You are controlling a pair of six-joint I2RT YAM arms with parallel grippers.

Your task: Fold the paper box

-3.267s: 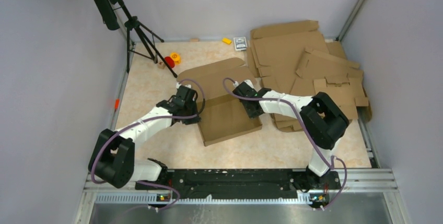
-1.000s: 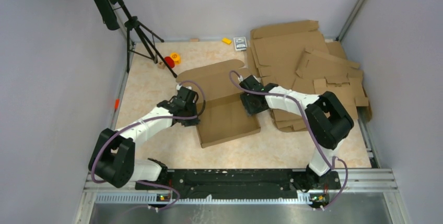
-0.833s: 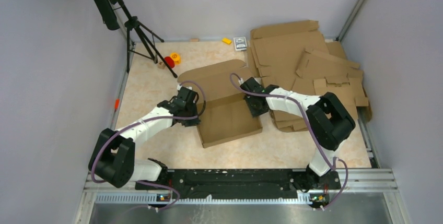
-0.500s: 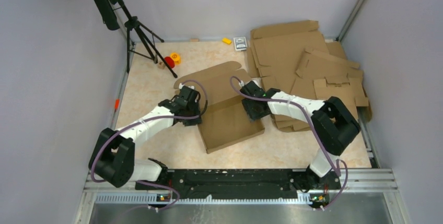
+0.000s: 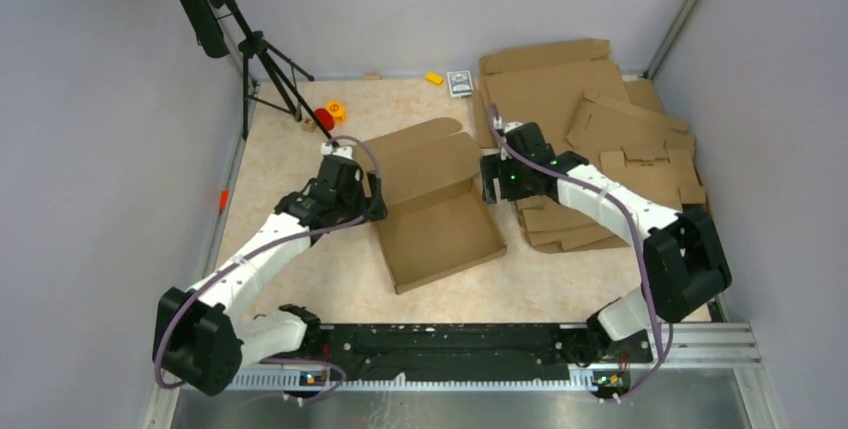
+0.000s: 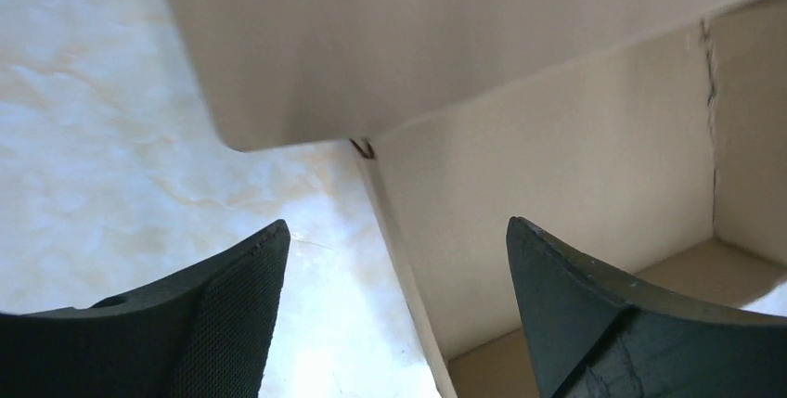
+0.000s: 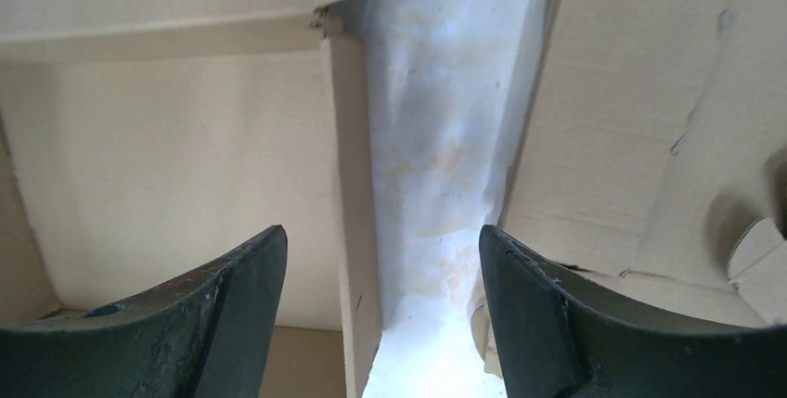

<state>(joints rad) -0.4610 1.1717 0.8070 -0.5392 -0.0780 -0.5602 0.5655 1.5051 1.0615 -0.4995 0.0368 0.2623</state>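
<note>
While it hangs low over the table, the left claw (image 6: 394,231) has its two black fingers (image 6: 204,324) spread wide, and it pinches nothing. Under the gap between them runs the thin left wall of the brown cardboard paper box (image 5: 440,224). From the top camera, this claw (image 5: 372,201) sits at the box's 9 o'clock side, close to the wall.

The right claw (image 7: 380,231) is spread wide too, and it holds nothing. Below it you can see the box's right wall, a strip of bare table (image 7: 436,138), and flat cardboard past that. From the top, this claw (image 5: 492,181) sits at the box's 2 o'clock corner.

The box lies open in the middle of the pale marble-look table (image 5: 290,159). Its low walls stand up, and its big lid flap (image 5: 420,149) leans back toward 12 o'clock.

At 2 o'clock on the table lies a messy pile of flat brown cardboard sheets (image 5: 560,99). At 10 o'clock stands a black tripod (image 5: 262,57), with a small red and yellow toy (image 5: 328,114) near its feet.
</note>
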